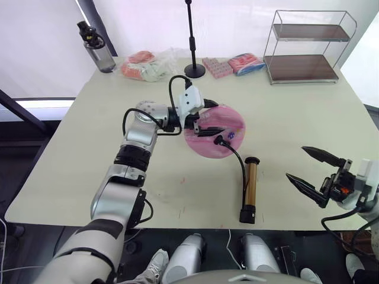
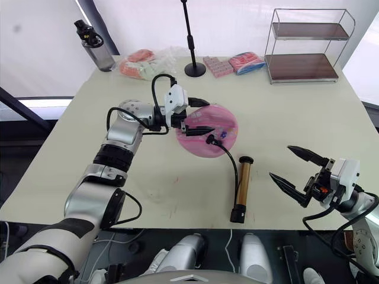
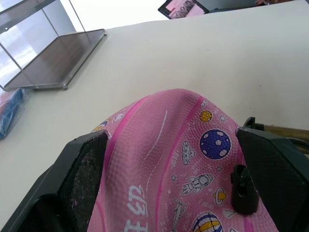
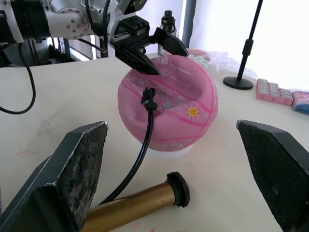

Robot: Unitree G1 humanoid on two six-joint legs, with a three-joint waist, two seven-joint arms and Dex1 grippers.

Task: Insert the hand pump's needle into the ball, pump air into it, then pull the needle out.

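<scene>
Left gripper [image 1: 208, 120] spread across dented pink rubber ball [image 1: 222, 142], contact unclear; right wrist view reveals hose fitting [image 4: 148, 96] plugged in. Right gripper [image 1: 312, 170] open, empty, 4 o'clock.

The two head views look forward and down from above the near edge of the table [image 1: 296, 118], taking in its whole top out to the wire shelf [image 1: 308, 47] at the far right. The left wrist camera sits very close over the ball [image 3: 164, 159], facing right across the table toward that same shelf. The right wrist camera sits low by the near right edge, facing left and far past the hand pump [image 4: 130, 210], to the ball and the left gripper [image 4: 152, 53] on it. All views share the ball.
</scene>
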